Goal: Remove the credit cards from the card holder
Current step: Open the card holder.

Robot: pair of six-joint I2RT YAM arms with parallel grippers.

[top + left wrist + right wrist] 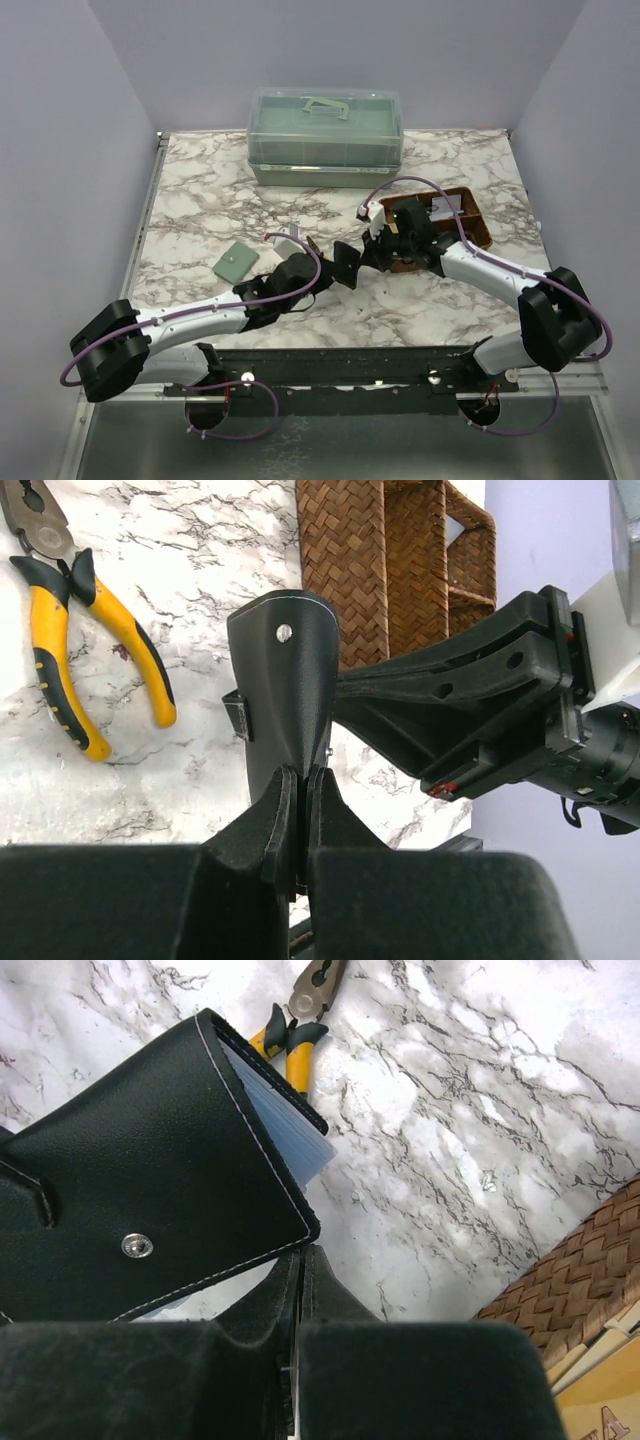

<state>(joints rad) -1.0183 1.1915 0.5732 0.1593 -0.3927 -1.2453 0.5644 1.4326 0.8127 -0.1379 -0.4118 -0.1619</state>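
Left tool [297, 785] pinched on holder [287, 670], upright over desk [200, 200] centre. Right tool [300, 1260] closed tight at holder's 2 o'clock side, top view; can't tell if it nips anything. Basket [470, 215] beyond, same bearing.

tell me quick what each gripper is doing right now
left gripper: closed, pinching the card holder by its lower edge.
right gripper: closed at the card holder's corner; whether it grips anything cannot be told.
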